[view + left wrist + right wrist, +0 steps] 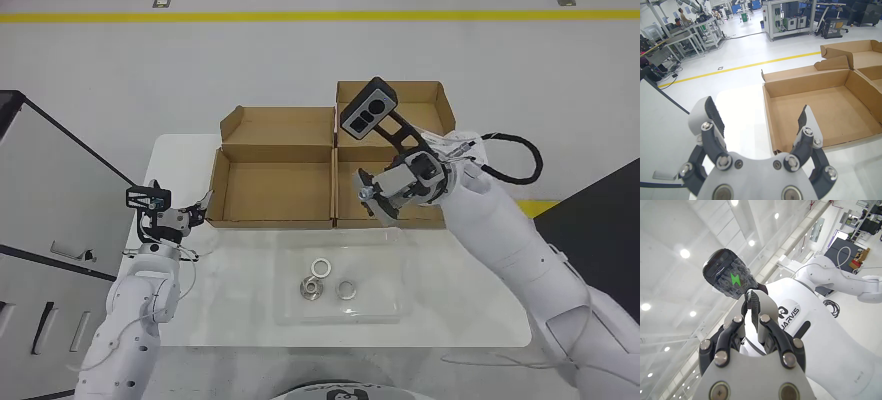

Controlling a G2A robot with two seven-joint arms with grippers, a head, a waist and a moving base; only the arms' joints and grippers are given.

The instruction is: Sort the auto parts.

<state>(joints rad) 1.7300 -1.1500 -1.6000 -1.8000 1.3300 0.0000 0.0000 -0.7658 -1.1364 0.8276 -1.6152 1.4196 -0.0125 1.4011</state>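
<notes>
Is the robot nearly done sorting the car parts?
Not nearly. Done: nothing I can see; the left box looks empty. In hand: the right pincer is shut on a small threaded part, over the right box. Left to do: three ring parts lie in the clear tray, and the left pincer is open, holding nothing.

Behind the clear tray (375, 260), the right arm (480, 215) covers most of the near right cardboard box (347, 172), hiding its floor. The jaws of the right gripper (749, 297) hide only part of the small threaded metal piece (748, 293) pinched between them. The three rings (323, 267) inside the tray can be told apart.
</notes>
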